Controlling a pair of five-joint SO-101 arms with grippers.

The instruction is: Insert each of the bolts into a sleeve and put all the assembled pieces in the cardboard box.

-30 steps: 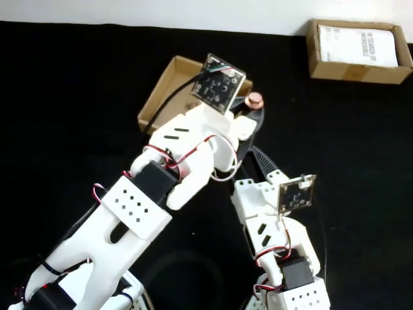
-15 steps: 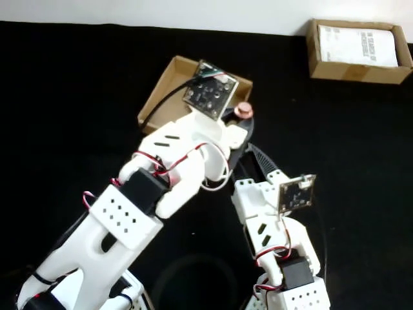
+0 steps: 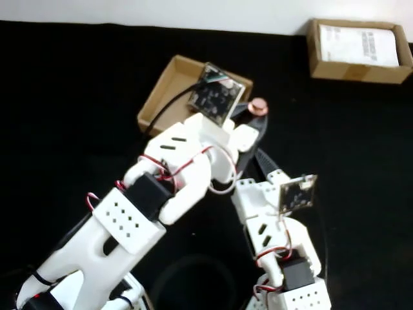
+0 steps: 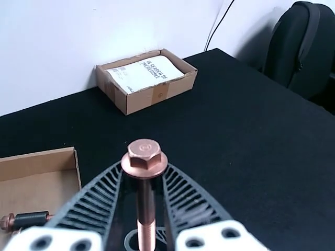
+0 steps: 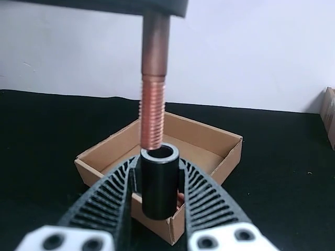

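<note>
Bolt (image 4: 144,157) swings back, left end effector (image 4: 142,175) gripping it over right end effector's (image 5: 157,164) clamped sleeve (image 5: 157,188); cardboard box (image 5: 212,140) holds one assembled piece (image 4: 26,220).

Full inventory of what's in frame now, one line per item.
bolt: 1, copper, upright, tip at the sleeve's mouth
sleeve: 1, black, upright
assembled piece: 1, copper and black, lying in cardboard box
cardboard box: 1, brown, open, mid-table
second box: 1, brown, by the wall, holds printed sheet
table: 1, black
bag or chair: 1, black, past the table
left gripper: shut on bolt
right gripper: shut on sleeve
</note>
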